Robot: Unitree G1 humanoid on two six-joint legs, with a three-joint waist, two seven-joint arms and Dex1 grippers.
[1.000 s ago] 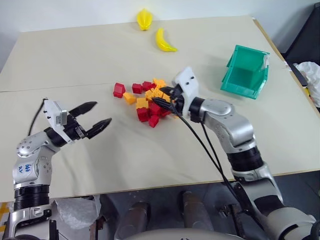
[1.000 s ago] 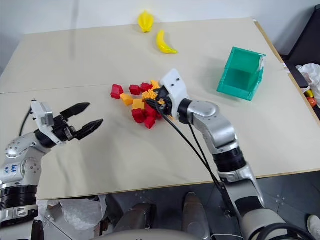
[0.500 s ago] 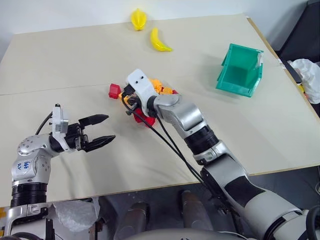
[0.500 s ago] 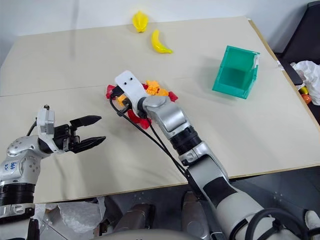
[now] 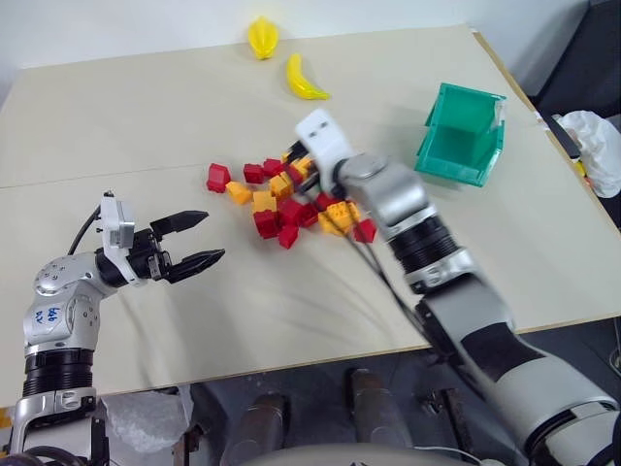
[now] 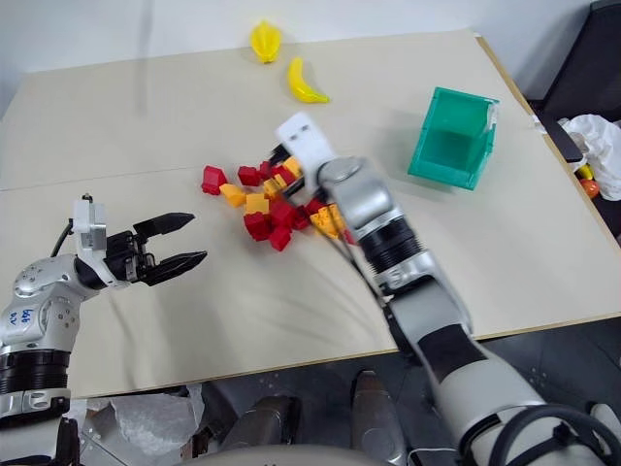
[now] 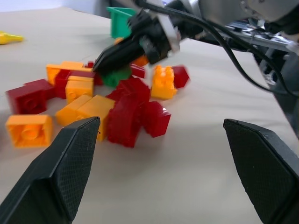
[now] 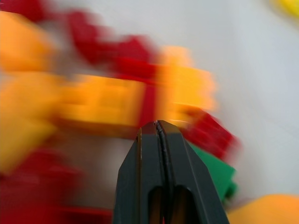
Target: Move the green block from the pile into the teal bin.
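Tabletop (image 5: 146, 116): pale beige, two boards meeting at a seam that runs across its width. Pile (image 5: 281, 199): loose cluster of red and orange-yellow studded bricks near the middle of the tabletop, a few red ones strayed to its left edge and one red brick lying off its right edge. Green block (image 7: 117, 76): single green brick, resting within the pile among the red and orange-yellow bricks, directly under the tips of the right hand; in the right wrist view it lies just beside the black fingers (image 8: 161, 186), and whether they touch it cannot be told. Right hand (image 7: 105, 59): clenched, its two black fingers pressed flat together with nothing between them, angled downward over the far side of the pile. Left hand (image 5: 199, 241): released, fingers spread wide, empty, held roughly level above the tabletop to the left of the pile and well apart from it, pointing toward the bricks. Teal bin (image 5: 464, 136): empty, standing on the right part of the tabletop, well apart from the pile. Two yellow toy fruits at the far edge of the tabletop: a banana (image 5: 303, 80) and, near it, a second yellow piece (image 5: 262, 36).
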